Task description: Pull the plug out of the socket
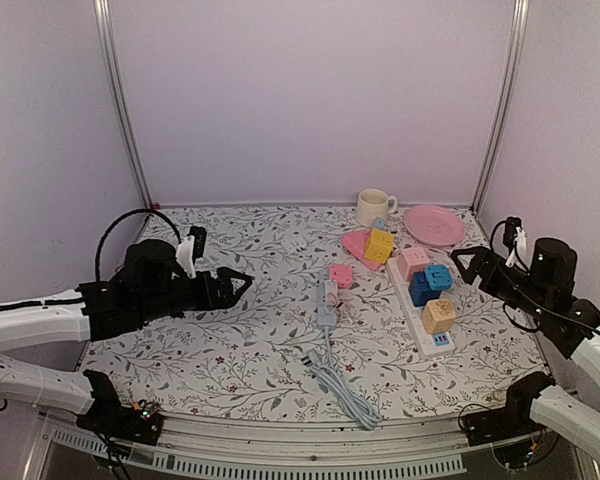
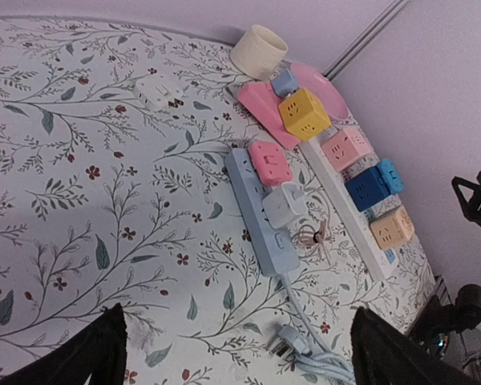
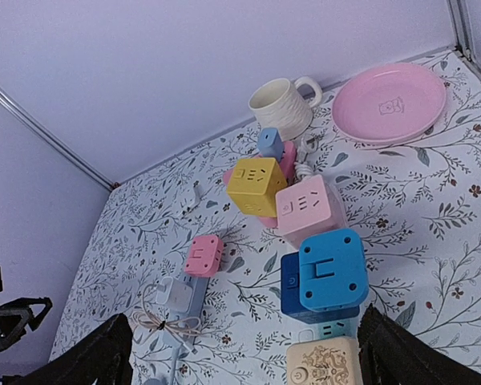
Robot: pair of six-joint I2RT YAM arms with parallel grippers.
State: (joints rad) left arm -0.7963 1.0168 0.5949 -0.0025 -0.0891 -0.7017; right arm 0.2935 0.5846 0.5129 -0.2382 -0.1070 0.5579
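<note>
A pale blue socket strip [image 1: 327, 308] [image 2: 255, 215] lies mid-table, its grey cable running toward the near edge. Two plugs sit in it: a pink cube plug [image 1: 341, 275] [image 2: 270, 163] [image 3: 204, 255] at the far end, and beside it a white charger plug [image 2: 287, 202] [image 3: 178, 292] with a bundled thin cord. My left gripper [image 1: 242, 283] [image 2: 236, 345] hovers open to the left of the strip, holding nothing. My right gripper [image 1: 463, 262] [image 3: 244, 353] hangs open at the right, beside the white strip, also empty.
A long white strip [image 1: 427, 325] carries pink [image 1: 413, 263], blue [image 1: 432, 283] and beige [image 1: 439, 315] cube adapters. Behind stand a yellow cube [image 1: 379, 245], a cream mug [image 1: 375, 206] and a pink plate [image 1: 433, 225]. A small white adapter [image 2: 158, 91] lies near the back. Coiled cable [image 1: 345, 388] sits near the front.
</note>
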